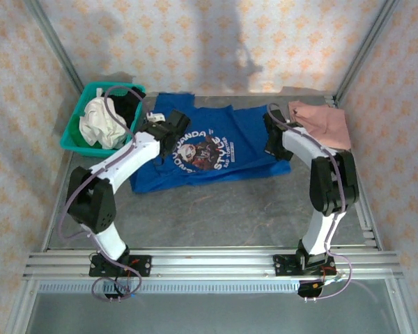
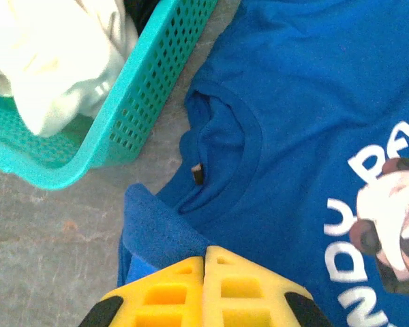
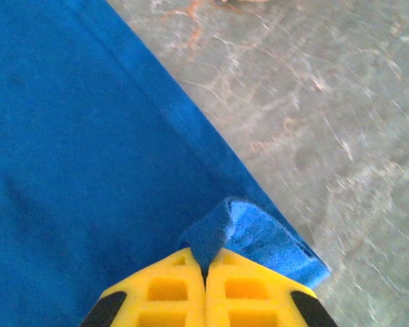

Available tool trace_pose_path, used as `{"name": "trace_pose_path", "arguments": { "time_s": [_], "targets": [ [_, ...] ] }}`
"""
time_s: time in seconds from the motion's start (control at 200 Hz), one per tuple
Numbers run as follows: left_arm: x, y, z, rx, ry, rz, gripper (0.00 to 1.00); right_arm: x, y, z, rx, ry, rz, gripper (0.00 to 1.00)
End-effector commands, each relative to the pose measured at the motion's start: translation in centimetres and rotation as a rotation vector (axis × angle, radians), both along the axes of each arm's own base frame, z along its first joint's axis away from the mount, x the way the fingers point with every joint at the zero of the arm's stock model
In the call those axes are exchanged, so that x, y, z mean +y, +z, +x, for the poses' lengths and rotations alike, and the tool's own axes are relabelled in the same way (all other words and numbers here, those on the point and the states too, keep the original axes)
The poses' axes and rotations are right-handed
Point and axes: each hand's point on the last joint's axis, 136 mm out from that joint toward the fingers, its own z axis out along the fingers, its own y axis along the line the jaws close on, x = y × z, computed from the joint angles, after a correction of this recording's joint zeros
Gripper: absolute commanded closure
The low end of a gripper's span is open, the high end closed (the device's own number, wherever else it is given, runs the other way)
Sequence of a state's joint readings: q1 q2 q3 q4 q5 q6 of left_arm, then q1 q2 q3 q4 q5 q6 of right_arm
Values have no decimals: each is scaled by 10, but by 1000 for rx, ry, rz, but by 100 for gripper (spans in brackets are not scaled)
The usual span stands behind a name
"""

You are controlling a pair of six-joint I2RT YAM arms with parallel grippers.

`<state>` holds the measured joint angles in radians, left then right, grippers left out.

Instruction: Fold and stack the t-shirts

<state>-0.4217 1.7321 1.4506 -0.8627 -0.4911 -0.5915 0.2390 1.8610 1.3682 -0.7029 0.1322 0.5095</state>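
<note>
Lying spread on the grey table (image 1: 230,209), between walls (image 1: 195,42) of patterned paper, was the blue t-shirt (image 1: 168,177), with the pink t-shirt (image 1: 324,122) at the far right corner. From above the jaws were hard to read. The wrist views showed the left gripper (image 2: 204,255) pinched together on blue cloth beside the collar (image 2: 249,143), and the right gripper (image 3: 206,262) clamped on the shirt's edge.

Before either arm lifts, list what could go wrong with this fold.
1. The right gripper pinches only a small fold at the edge of the blue t-shirt; it may slip out when lifted.
2. The left gripper holds cloth by the collar, close to the teal basket; a sweep could knock it.
3. The pink t-shirt lies beside the right arm and might get dragged.
</note>
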Motion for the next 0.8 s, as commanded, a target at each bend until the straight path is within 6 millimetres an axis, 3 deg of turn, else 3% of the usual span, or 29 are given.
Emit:
{"name": "trace_pose_path", "arguments": {
  "time_s": [0.0, 0.21, 0.225, 0.38, 0.796],
  "targets": [
    [5, 12, 23, -23, -4, -3, 100, -6, 3, 9, 29, 12, -56, 100],
    [6, 22, 57, -17, -11, 22, 100, -6, 5, 24, 32, 17, -65, 100],
    [5, 13, 60, 5, -14, 30, 100, -6, 4, 24, 36, 18, -68, 100],
    [3, 0, 78, 49, -20, 41, 100, -10, 0, 29, 46, 11, -82, 100],
    [35, 4, 73, 61, 50, 68, 100, -6, 19, 32, -66, -10, -14, 100]
  ]
}}
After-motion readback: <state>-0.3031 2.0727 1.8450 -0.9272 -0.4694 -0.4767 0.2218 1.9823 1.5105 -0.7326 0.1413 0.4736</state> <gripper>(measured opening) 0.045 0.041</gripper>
